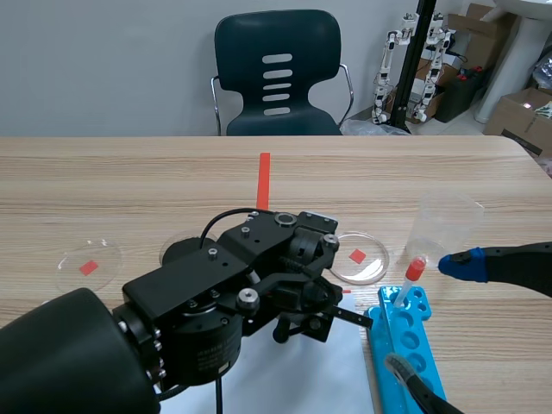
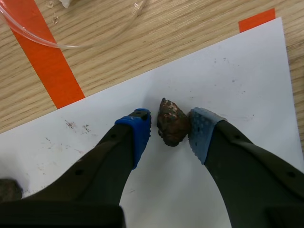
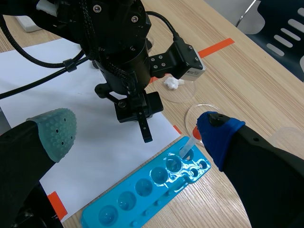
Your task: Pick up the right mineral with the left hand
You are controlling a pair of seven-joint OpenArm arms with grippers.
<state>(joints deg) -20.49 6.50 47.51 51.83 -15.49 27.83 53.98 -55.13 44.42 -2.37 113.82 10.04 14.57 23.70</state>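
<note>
A brown, mottled mineral [image 2: 173, 123] lies on the white paper [image 2: 237, 71], between the fingers of my left gripper [image 2: 170, 132]. One blue pad [image 2: 202, 130] touches its side, while the other pad [image 2: 138, 133] stands a thin gap away, so the gripper is open around it. A second dark mineral [image 2: 8, 190] lies on the paper beside the gripper. In the scene view the left arm [image 1: 250, 285] hangs over the paper and hides both minerals. My right gripper [image 3: 135, 137] hovers open and empty above the blue well tray [image 3: 152, 190].
A blue tray [image 1: 410, 345] lies right of the paper, with a red-capped dropper [image 1: 410, 280] leaning on it. A clear cup [image 1: 444, 224] stands behind it. Petri dishes [image 1: 360, 257] [image 1: 89, 263] sit either side of the left arm. A chair [image 1: 278, 73] stands across the table.
</note>
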